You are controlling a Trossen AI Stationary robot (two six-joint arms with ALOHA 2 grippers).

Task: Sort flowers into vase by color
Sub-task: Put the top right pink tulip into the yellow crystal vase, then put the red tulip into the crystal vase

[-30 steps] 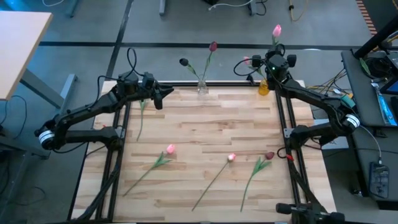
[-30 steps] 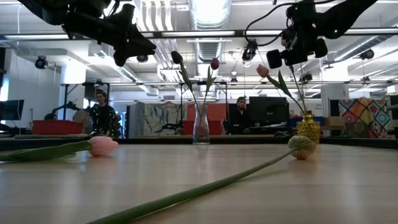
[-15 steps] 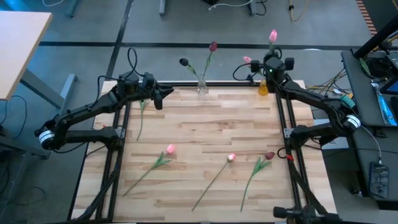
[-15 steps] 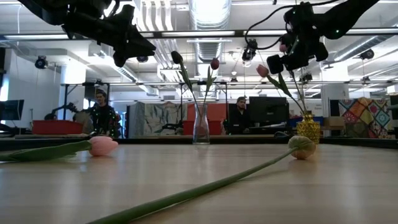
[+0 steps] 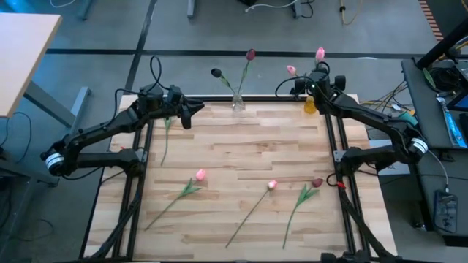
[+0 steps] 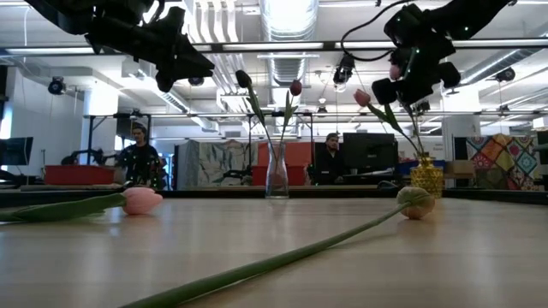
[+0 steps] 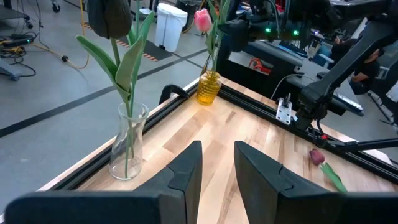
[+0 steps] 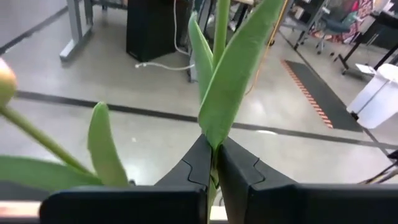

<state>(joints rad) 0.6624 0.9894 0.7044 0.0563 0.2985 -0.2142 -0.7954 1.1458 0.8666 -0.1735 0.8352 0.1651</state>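
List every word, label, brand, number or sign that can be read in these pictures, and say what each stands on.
None can be read.
No print shows on the clear vase, the yellow vase or the wooden table.
The white bin on the floor beyond the table shows no legible label.
The arms' housings, near the right gripper shut on a tulip stem, carry no marking that can be made out.

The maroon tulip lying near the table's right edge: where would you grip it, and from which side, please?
Probably mid-stem on the maroon tulip, coming straight down from above: it lies flat, its thin stem bare below the leaves, so fingers could close across it. The right gripper is shut on a pink tulip.
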